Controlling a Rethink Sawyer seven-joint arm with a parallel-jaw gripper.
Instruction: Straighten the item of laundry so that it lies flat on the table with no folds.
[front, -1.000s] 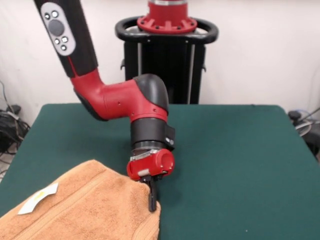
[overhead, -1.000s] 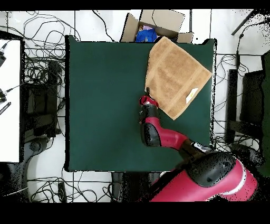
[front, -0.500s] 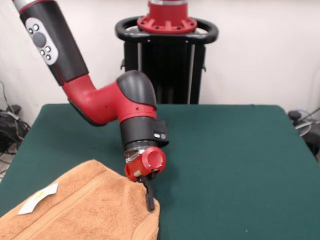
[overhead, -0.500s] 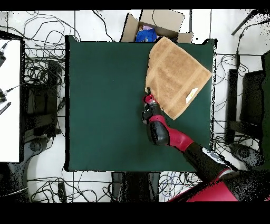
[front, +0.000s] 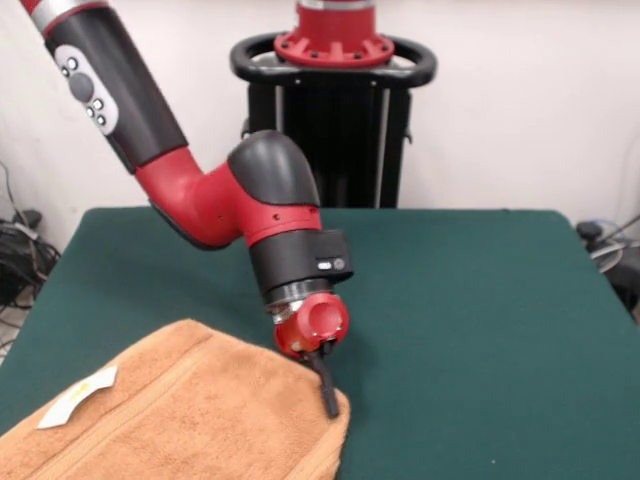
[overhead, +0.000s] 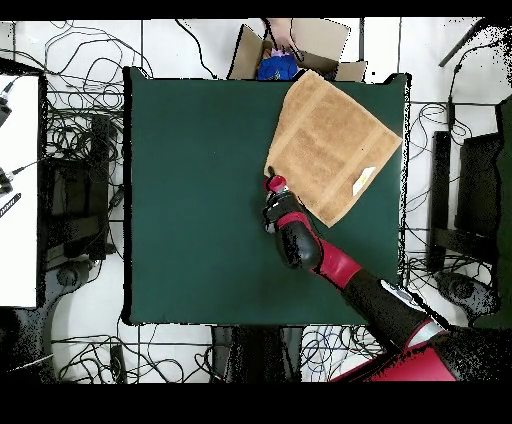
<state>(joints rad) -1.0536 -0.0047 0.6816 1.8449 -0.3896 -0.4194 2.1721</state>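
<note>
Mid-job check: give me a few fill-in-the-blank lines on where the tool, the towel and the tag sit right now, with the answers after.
1. The tool of the red and black arm touches the orange-tan terry cloth towel at one ______.
2. The small care tag lying on the towel is ______ in colour.
3. The table under the towel is covered in dark ______ cloth.
4. In the overhead view, an open ______ box sits just beyond the table edge nearest the towel.

Answers: corner; white; green; cardboard
</note>
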